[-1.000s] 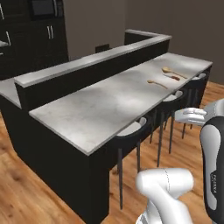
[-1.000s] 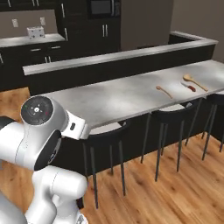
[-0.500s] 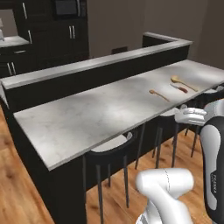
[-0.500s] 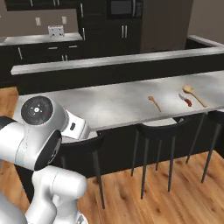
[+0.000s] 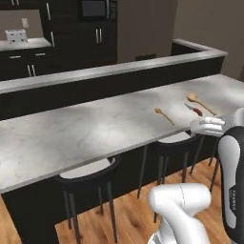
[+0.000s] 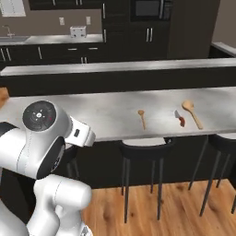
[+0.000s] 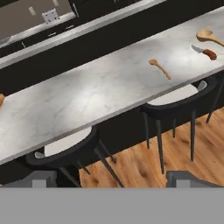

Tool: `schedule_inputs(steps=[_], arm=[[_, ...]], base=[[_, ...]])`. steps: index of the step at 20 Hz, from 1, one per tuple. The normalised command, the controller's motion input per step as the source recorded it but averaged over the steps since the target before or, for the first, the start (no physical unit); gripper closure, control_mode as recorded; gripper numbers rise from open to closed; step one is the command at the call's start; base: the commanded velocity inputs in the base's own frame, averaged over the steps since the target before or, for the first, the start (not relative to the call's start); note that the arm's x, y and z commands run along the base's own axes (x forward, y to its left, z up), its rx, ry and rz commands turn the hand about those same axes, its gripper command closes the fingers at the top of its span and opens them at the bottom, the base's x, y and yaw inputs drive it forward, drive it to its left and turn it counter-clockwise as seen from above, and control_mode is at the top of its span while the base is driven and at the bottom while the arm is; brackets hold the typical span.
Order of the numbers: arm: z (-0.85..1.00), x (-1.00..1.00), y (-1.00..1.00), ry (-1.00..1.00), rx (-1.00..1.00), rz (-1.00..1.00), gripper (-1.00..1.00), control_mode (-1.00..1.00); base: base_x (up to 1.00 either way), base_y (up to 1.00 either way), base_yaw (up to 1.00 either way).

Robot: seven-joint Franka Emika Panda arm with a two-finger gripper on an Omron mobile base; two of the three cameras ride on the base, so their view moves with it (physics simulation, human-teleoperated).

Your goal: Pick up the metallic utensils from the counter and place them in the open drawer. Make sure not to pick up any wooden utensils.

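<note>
Swinging round with the base, both base cameras now face the counter [image 5: 95,128] squarely, and its utensils slide from the upper right toward the middle right of the frame. Nothing on the slab itself shifts. Two wooden spoons [image 6: 141,116] lie there beside a red-handled knife [image 6: 179,119], the one metal piece showing. Gripper [image 7: 109,178] hangs back, jaws wide and empty. No open drawer in sight, so this reads as approach only.
</note>
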Motion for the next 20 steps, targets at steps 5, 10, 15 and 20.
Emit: schedule_inputs(steps=[5, 10, 15, 20], arm=[[0.0, 0.0, 0.0, 0.0, 0.0, 0.0, -1.0, 1.0], [0.0, 0.0, 0.0, 0.0, 0.0, 0.0, -1.0, 1.0], [0.0, 0.0, 0.0, 0.0, 0.0, 0.0, -1.0, 1.0], [0.0, 0.0, 0.0, 0.0, 0.0, 0.0, -1.0, 1.0]], base=[[0.07, -1.0, 0.34], [0.54, -1.0, 0.35], [0.5, -0.69, 0.27], [0.73, -0.5, 0.09]])
